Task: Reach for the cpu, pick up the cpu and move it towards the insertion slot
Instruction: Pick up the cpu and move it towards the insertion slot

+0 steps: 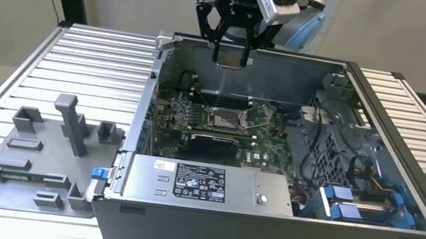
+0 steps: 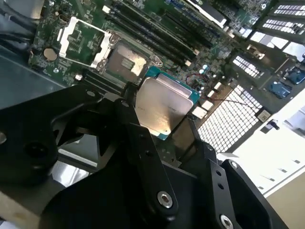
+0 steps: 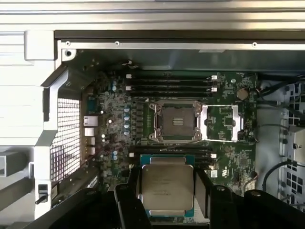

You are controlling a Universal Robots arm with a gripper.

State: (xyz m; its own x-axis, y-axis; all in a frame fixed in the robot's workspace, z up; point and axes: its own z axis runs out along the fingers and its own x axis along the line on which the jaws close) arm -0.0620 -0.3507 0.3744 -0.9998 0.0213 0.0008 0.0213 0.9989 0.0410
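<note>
Gripper [image 1: 233,51]: hanging above the far wall of the open computer case [image 1: 281,233], its black fingers [image 3: 127,205] pinching the cpu on two opposite edges.

Cpu [image 3: 167,186]: square chip with silvery top and teal border, being carried clear of any surface; in the second wrist view [image 2: 162,107] it is sitting between the finger links, tilted, with the motherboard showing beyond it. In the exterior view it is appearing as a small plate [image 1: 231,62] at the fingertips, well above the board.

Insertion slot [image 3: 177,121]: square socket with shiny metal frame, lying open near the middle of the motherboard [image 3: 114,109], its load plate [image 3: 224,123] folded out to one side. It is lying below the held chip, apart from it, also showing at [image 1: 223,118] and [image 2: 125,62].

Grey plastic tray [image 1: 35,162]: resting on the slatted table [image 1: 92,68] beside the case, toward the exterior view's left.
</note>
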